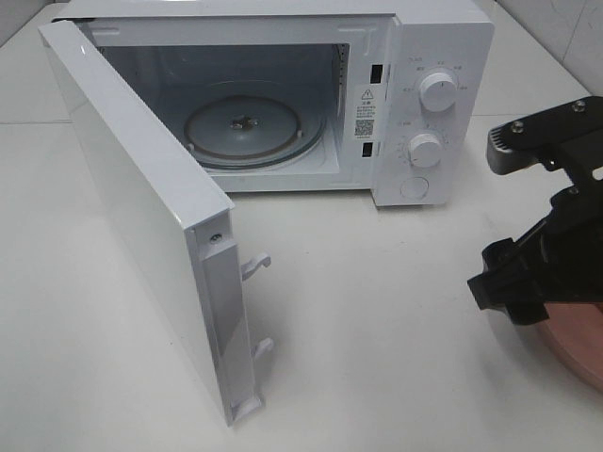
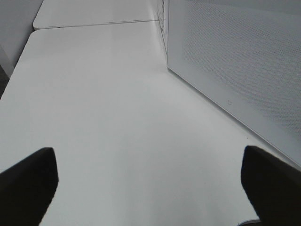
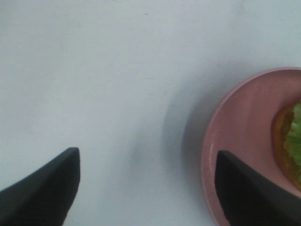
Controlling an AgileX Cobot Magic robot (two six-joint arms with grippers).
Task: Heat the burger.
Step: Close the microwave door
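Exterior high view shows the microwave (image 1: 283, 94) with its door (image 1: 141, 217) swung fully open and the glass turntable (image 1: 254, 127) bare inside. So the opening step looks done; the loading, the closing of the door and the setting of the 2 dials (image 1: 431, 118) are, as far as I can judge, all left.

The burger (image 3: 291, 141) sits on a pink plate (image 3: 240, 122) at the table's (image 1: 377, 311) right edge, well apart from the microwave. Only a sliver of it shows in the right wrist view: a golden-brown edge and green lettuce. From above, the right arm hides it, and only a part of the plate shows.

The right gripper (image 3: 146, 188) hangs over the plate's rim with its jaws spread wide, 1 finger over bare table and the other over the plate. It holds nothing.

The left gripper (image 2: 150, 183) stands wide open and empty over bare table, beside the door's outer face.
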